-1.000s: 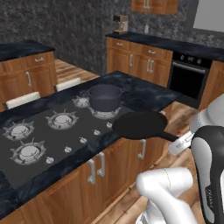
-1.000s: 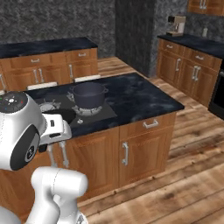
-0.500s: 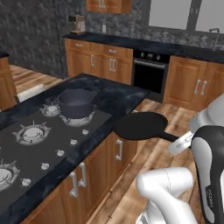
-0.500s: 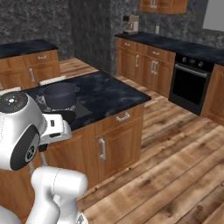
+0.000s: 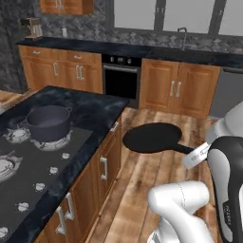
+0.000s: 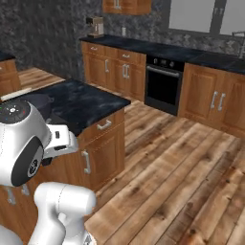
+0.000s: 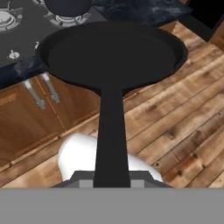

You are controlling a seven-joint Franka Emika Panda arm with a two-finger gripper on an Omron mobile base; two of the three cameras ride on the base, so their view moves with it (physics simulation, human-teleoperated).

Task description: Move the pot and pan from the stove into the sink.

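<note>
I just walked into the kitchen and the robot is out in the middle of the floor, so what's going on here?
The robot arm is carrying the pan by its long handle, fingers shut on it, holding it level out over the wooden floor beside the island. The pot sits on a burner of the stove, not yet moved. The sink's faucet shows on the far counter by the windows, so the pan has some way to go.

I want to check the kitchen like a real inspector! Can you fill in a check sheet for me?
Surface: dark island counter, stove set in it.
Job's things: pot sits on a burner; pan held level above the wood floor, off the stove; sink faucet on the far counter.
Clutter: coffee machine on the back counter.
End effector: shut on the pan's handle.
Cables: nothing seen.
Surroundings: wooden cabinets, built-in oven.
</note>
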